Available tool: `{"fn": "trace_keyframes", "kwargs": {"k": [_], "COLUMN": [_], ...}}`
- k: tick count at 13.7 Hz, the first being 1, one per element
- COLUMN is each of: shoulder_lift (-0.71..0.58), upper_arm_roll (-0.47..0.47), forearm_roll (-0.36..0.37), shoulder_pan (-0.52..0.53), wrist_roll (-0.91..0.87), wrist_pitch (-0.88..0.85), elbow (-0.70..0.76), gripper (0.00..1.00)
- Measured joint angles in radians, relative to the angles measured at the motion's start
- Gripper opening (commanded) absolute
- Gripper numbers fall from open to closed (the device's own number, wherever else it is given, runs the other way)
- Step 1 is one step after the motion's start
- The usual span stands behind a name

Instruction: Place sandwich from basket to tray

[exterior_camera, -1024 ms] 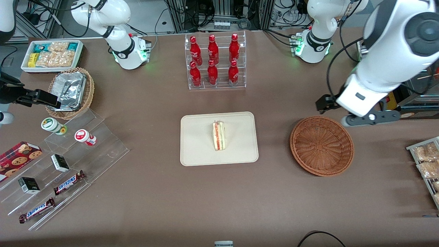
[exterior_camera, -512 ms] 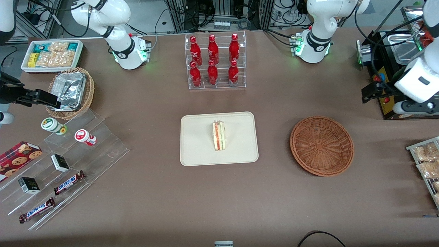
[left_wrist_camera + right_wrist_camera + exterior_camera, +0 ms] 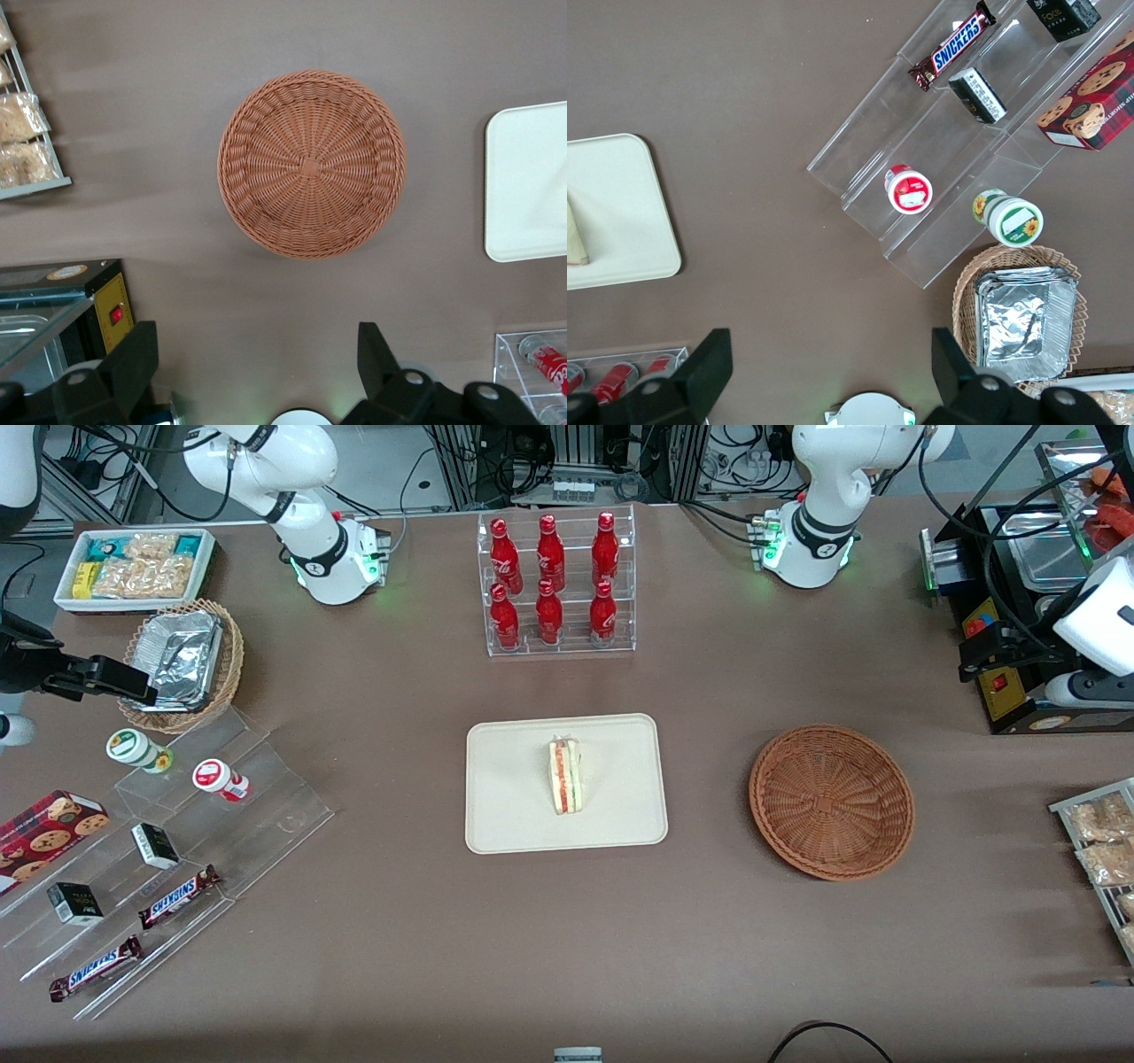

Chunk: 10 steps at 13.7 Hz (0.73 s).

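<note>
The left gripper (image 3: 257, 372) is raised well above the table at the working arm's end, away from the task's things; its fingers (image 3: 133, 359) stand wide apart, hold nothing and touch nothing. In its own camera view the basket (image 3: 312, 164) lies ahead of the fingers, not below them, and is seen to be empty. The sandwich (image 3: 565, 776) rests on the tray (image 3: 514, 815) near the tray's middle, standing on edge with its filling layers facing up. The placement appears complete. Judged from its look, the sandwich is light, soft and easily crushed, with layers liable to slide apart. Any further hold should be across the two bread faces, with gentle pressure only, and not along the filling edge.
</note>
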Motion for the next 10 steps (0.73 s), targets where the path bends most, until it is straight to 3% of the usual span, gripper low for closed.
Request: {"fn": "trace_keyframes", "kwargs": {"k": [10], "shoulder_lift": [-0.021], "upper_arm_roll": [0.008], "forearm_roll": [0.000], "shoulder_pan": [0.008], "wrist_roll": [0.020], "wrist_pitch": [0.001], "elbow": [0.028], "gripper": [0.99]}}
